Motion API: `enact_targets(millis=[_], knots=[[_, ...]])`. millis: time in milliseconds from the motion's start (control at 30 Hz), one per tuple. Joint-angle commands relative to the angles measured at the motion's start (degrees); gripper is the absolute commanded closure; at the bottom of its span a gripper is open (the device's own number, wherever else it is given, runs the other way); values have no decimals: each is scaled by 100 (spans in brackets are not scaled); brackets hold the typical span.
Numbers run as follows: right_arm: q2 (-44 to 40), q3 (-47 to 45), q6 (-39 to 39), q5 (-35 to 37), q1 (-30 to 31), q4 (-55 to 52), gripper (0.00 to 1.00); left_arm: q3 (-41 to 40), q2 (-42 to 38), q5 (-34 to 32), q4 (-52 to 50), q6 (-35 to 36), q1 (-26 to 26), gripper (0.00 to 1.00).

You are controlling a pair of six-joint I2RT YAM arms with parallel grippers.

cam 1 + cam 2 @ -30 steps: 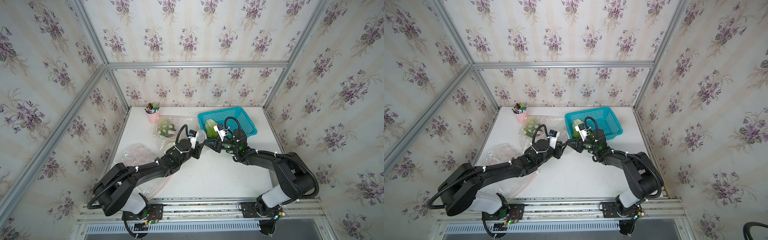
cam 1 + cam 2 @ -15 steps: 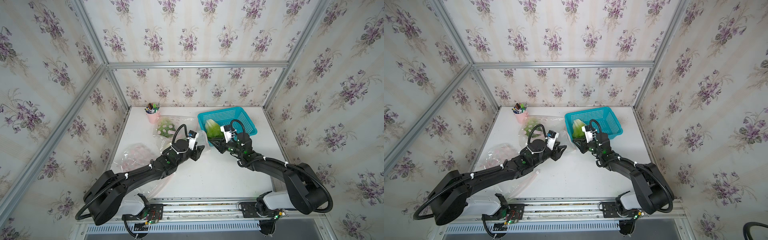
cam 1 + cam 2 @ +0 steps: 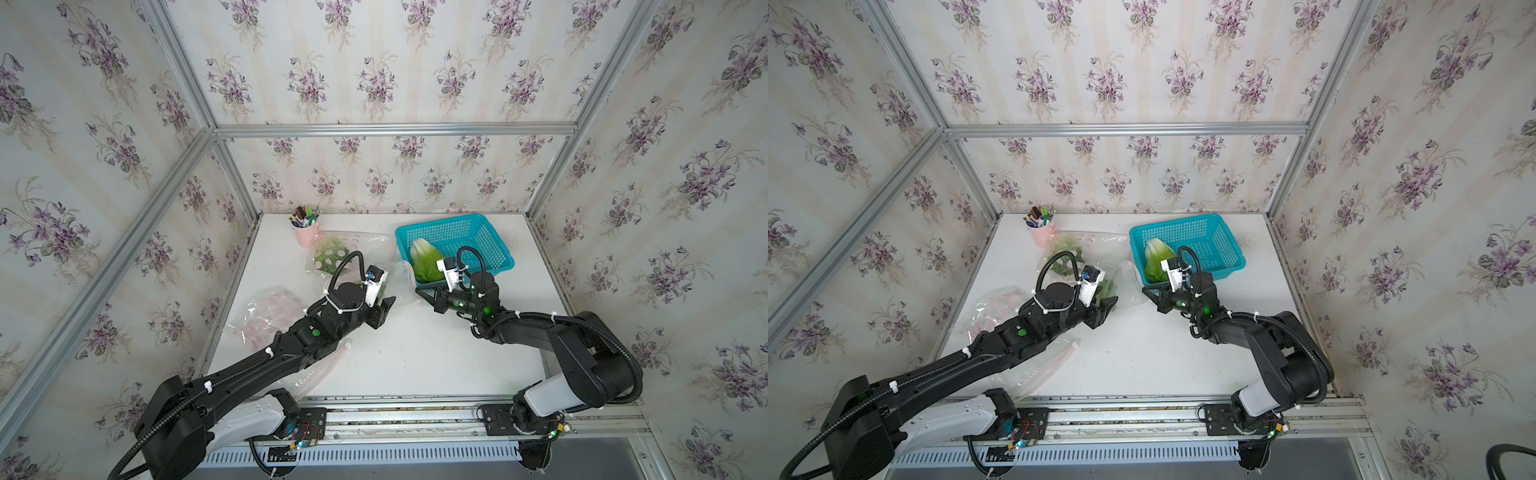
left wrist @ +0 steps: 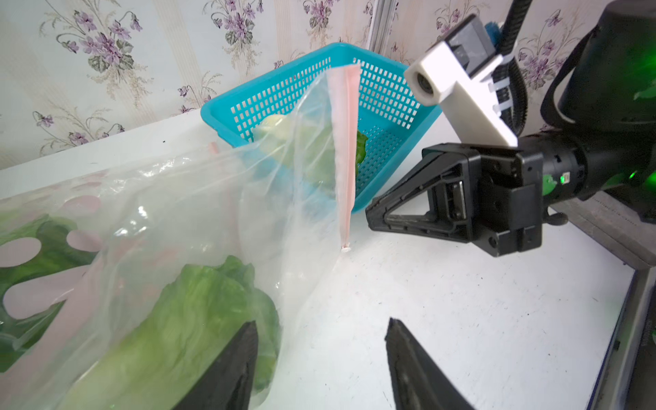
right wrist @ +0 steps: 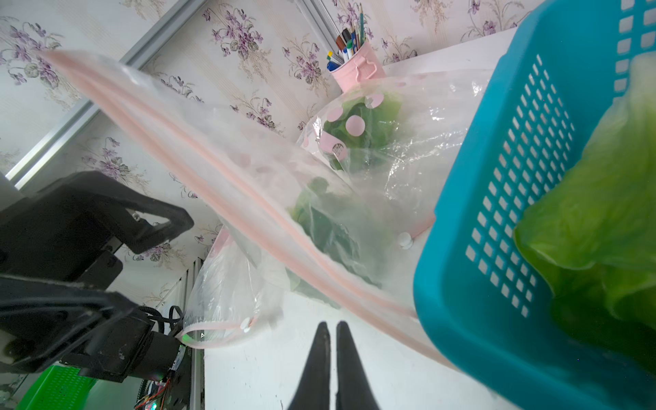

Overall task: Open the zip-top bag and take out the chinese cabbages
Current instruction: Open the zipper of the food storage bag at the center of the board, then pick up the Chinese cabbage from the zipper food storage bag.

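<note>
One chinese cabbage [image 3: 424,261] in basket [image 3: 486,232]; two bagged; left gripper [image 4: 321,324] spread; right gripper [image 5: 332,326] pressed together.

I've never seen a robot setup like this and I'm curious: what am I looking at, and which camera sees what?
These are two black robot arms mounted at the edge of a white table, each ending in a two-fingered gripper. Both top views look down from overhead on the whole scene. The two wrist views come from small cameras riding on the arms, looking along the fingers. On the table lie a clear zip-top bag with green chinese cabbages inside, a blue basket holding another cabbage head, a pink cup of pens and a second crumpled bag. The left gripper is open beside the bag; the right gripper is shut. Neither holds anything.
</note>
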Motion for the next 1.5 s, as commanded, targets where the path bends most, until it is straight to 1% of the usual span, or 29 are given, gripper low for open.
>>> enact_targets(millis=[0,100,267,367,400,433,633,733,867,967,1067,1200,1233,1267,1400,1467], knots=[[139,170,159,-18,7,410,100,-53,-86,-116,-213,110,6,40],[251,345,67,52,5,281,100,-88,-166,-149,-270,119,4,38],[518,592,-12,15,7,151,100,-145,-333,-300,-324,187,2,32],[649,668,19,-14,8,189,100,-154,-420,-384,-375,241,9,24],[684,688,28,-16,6,181,100,-142,-441,-404,-398,256,8,21],[712,716,28,-22,2,162,100,-146,-464,-436,-418,274,10,2],[783,957,-98,-44,39,-248,100,-14,-478,-595,-775,326,67,1],[821,1104,-275,-31,126,-541,97,48,-469,-807,-970,154,186,1],[823,1215,-482,63,249,-878,91,153,-430,-822,-1360,-374,680,1],[720,1224,-642,330,348,-1168,89,141,-481,-665,-1535,-683,1118,1],[581,1267,-797,647,462,-1562,87,84,-555,-421,-1577,-786,1466,1],[568,1361,-707,786,483,-1673,85,51,-551,-314,-1598,-730,1642,1],[596,1376,-689,821,695,-1661,83,48,-516,-303,-1599,-746,1693,1],[652,1396,-661,818,738,-1598,80,55,-471,-285,-1599,-784,1748,1],[972,1459,-557,664,780,-1199,55,98,-155,-72,-1681,-1090,2180,1],[1100,1500,-516,498,788,-1021,46,144,69,112,-1773,-1293,2512,1]])
